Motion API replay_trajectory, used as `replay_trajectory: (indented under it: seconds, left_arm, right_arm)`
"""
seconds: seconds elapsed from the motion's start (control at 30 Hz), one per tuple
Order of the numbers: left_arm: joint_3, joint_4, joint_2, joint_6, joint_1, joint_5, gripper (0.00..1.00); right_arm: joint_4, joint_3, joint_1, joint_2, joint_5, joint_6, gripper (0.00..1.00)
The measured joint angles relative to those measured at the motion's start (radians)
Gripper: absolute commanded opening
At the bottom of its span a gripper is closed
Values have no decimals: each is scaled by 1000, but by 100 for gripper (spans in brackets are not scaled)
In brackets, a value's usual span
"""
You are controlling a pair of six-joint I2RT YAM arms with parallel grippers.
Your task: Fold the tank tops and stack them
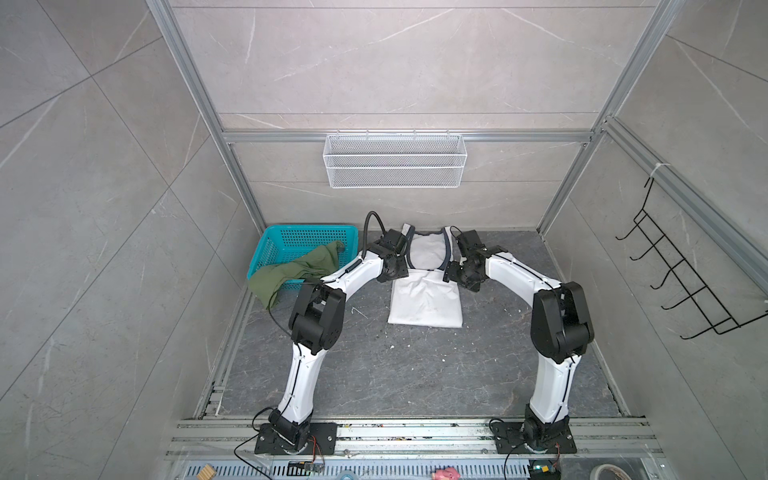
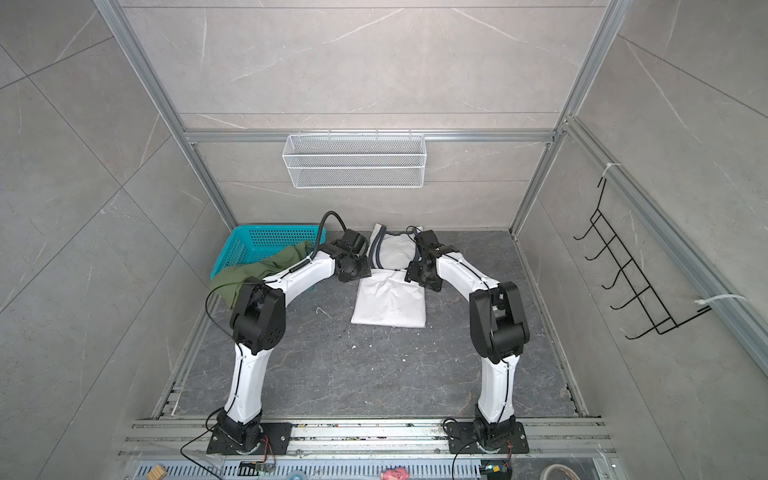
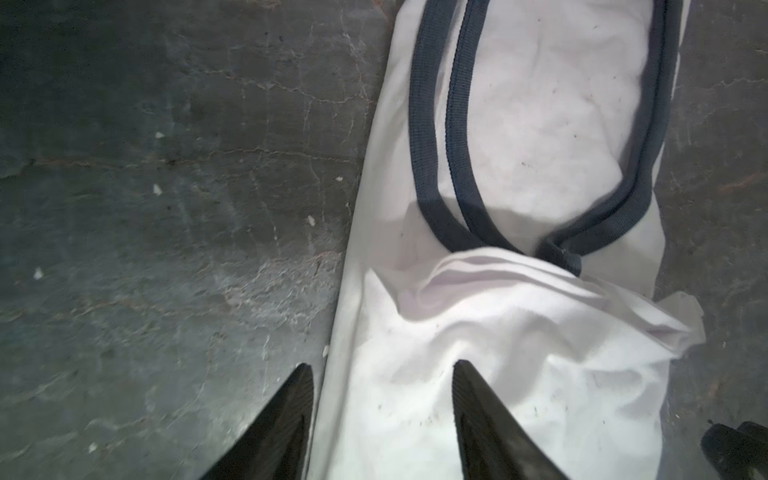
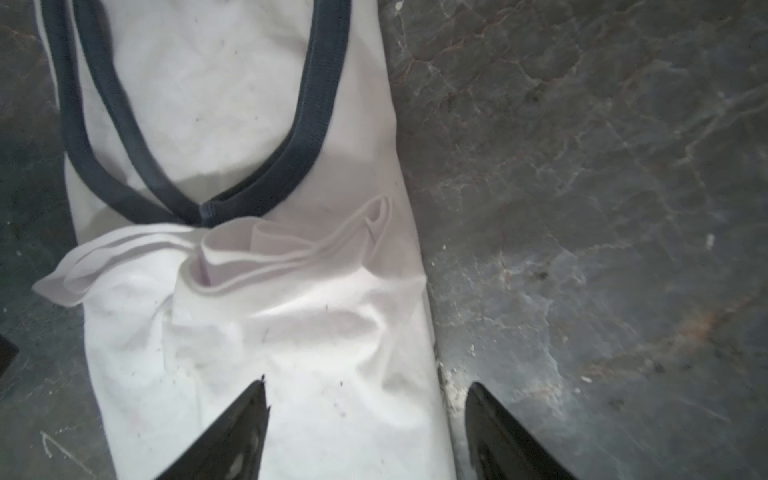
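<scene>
"Left wrist view is cutting the left gripper (image 3: 382, 365) off at its fingers. Are they pinching anything?"

"No, they are standing spread, straddling the white tank top (image 3: 519, 124) at its edge. The right gripper (image 4: 366, 383) is doing likewise at the opposite edge."

"How many tops?"

"Two. The white one, navy-trimmed, is lying on the table (image 1: 395, 374) between both grippers, hem folded up. The olive tank top (image 1: 291, 270) is draping crumpled over one teal basket (image 1: 307, 231), partly hiding behind the left arm."
</scene>
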Motion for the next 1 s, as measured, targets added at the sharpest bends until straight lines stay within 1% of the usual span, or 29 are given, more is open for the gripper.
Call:
replay_trajectory:
  seconds: [0.07,0.17,0.23,0.3,0.43,0.57,0.73,0.87,1.0]
  left_arm:
    - [-77,-4,-87,2,0,0,59]
    - [-237,16,-251,2,-2,8,60]
    - [-314,27,-322,1,-2,26,60]
    - [-378,51,-356,1,-3,50,61]
    - [-506,113,-357,0,-3,103,62]
    - [-589,151,-344,-7,-3,170,62]
    - [-616,215,-312,-21,-3,230,62]
    - [-620,256,-284,-38,-3,266,58]
    - [-634,269,-273,-53,-3,275,56]
  right_arm:
    - [-2,-73,0,-92,-6,0,76]
    - [37,-214,0,-229,-45,9,76]
    - [63,-309,0,-288,-80,21,75]
    - [98,-392,0,-307,-117,34,75]
    - [150,-526,0,-307,-174,59,74]
    - [203,-583,-2,-302,-210,79,71]
    - [289,-615,-23,-275,-250,95,65]
    - [359,-617,-32,-253,-278,98,59]
    - [406,-626,-32,-242,-296,101,54]
